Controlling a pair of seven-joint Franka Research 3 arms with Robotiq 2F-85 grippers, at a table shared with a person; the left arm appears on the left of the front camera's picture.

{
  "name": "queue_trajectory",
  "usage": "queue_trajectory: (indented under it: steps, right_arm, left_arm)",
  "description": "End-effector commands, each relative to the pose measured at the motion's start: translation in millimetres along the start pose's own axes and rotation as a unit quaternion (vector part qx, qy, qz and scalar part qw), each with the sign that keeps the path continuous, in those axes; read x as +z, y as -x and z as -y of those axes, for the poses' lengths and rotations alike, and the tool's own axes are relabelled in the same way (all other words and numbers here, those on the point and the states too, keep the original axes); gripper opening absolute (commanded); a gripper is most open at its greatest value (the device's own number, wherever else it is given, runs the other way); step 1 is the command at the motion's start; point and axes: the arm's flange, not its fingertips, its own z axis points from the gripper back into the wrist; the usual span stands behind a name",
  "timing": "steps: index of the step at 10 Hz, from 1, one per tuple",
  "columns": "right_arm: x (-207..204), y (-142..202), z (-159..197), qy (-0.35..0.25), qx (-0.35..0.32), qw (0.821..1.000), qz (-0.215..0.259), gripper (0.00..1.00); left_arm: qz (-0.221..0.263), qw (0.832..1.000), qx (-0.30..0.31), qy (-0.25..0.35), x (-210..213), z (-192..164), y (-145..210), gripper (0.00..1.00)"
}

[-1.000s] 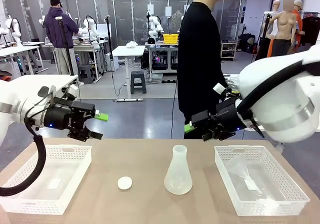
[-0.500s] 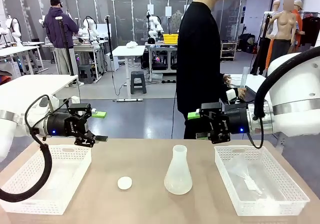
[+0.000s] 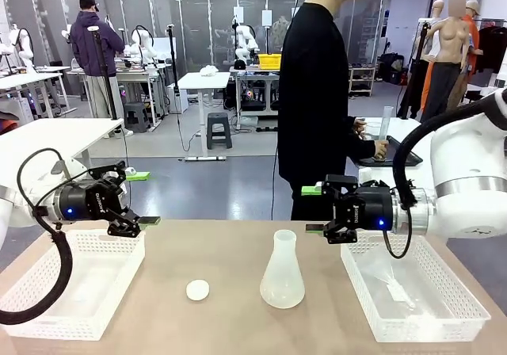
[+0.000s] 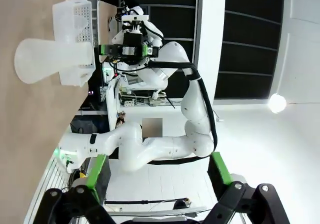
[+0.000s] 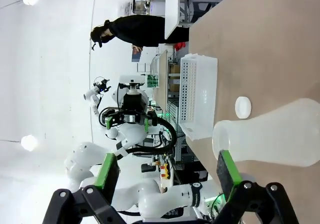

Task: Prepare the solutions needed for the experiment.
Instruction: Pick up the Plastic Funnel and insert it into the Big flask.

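Observation:
A translucent conical flask [image 3: 282, 272] stands upright at the table's middle and looks empty; the solutions are out of view. A small white cap [image 3: 198, 290] lies to its left. My left gripper [image 3: 142, 198] hovers open over the inner edge of the left basket [image 3: 47, 311], pointing toward the middle. Facing it from the right, my right gripper [image 3: 311, 209] is open above the table, just beyond the flask. The left wrist view has the flask [image 4: 50, 59] far ahead of the open left gripper [image 4: 157, 166]. The flask [image 5: 280, 139] and cap [image 5: 243, 107] lie ahead of the open right gripper [image 5: 167, 174].
A white basket [image 3: 467, 311] on the right holds clear plastic labware. A person in black [image 3: 317, 101] stands at the far side, turned to a side table, with a clear tube [image 3: 385, 121] by the hand. Bare tabletop surrounds the flask.
Both arms have levelled out. The left gripper drew back left. The right arm turned and its gripper now points straight left.

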Motion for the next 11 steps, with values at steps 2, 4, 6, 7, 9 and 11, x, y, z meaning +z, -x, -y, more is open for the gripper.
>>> queue_trajectory:
  steps: [2, 4, 6, 7, 9, 11]
  right_arm:
    - [5.3, -3.7, -13.1, -0.016, -0.023, 1.000, 0.007, 1.00]
    - [5.6, -1.3, -14.0, -0.017, -0.035, 0.999, -0.004, 1.00]
    - [6.3, -1.8, -14.1, -0.020, -0.035, 0.999, -0.010, 1.00]
    - [6.6, -1.5, -8.5, -0.010, -0.021, 1.000, -0.004, 1.00]
    - [6.6, -1.5, -8.5, -0.010, -0.021, 1.000, -0.004, 1.00]
    - [6.6, -1.5, -8.5, -0.010, -0.021, 1.000, -0.004, 1.00]
  left_arm:
    - [0.003, 0.999, -0.012, -0.042, -0.3, -6.5, -0.7, 1.00]
    - [0.016, 0.998, -0.018, -0.060, -1.3, -11.1, -2.9, 1.00]
    - [0.022, 0.998, -0.019, -0.059, 0.9, -11.6, -3.8, 1.00]
    - [0.035, 0.997, -0.034, -0.065, 1.0, -10.3, -5.3, 1.00]
    - [0.018, 0.999, -0.010, -0.050, 2.8, -12.6, -3.9, 1.00]
    - [0.018, 0.999, -0.010, -0.050, 2.8, -12.6, -3.9, 1.00]
